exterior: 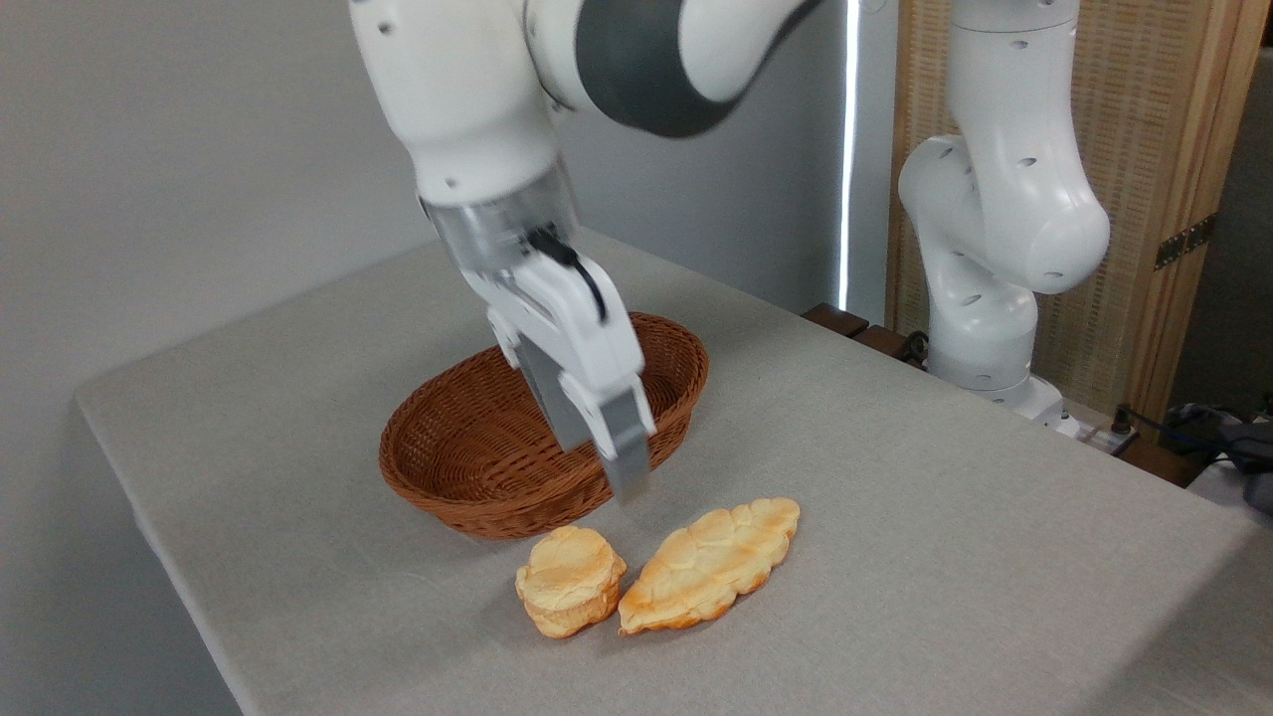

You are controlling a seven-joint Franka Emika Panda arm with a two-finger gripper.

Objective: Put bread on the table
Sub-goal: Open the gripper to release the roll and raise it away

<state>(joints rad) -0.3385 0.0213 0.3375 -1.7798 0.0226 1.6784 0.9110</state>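
The bread (710, 564), a long flat leaf-shaped pastry with a lobed golden surface and toasted edges, lies flat on the table (955, 557), in front of the wicker basket (467, 467) and clear of it. 1 small round bun (569, 580) sits just beside its left end; whether the 2 items touch cannot be determined from this angle. The basket interior, where visible, appears empty. On this evidence the placement step is judged not yet done. The gripper (629, 487) hangs above the cloth between the basket rim and the bread, holding nothing. Its fingers (625, 447) overlap as seen from the side, so the gap between them is not readable but the gripper is open. Handling assessment: the bread looks light and rigid enough to hold its shape, possibly a moulded replica, though the material cannot be confirmed. Its thin profile leaves little height to pinch from above. The recommended hold is across the narrow width near the middle, where the lobes give the pads some purchase; the tapered ends offer less. The glazed-looking surface may be slick. The arm's upper links are cut off by the top edge, and motion blur softens the wrist.
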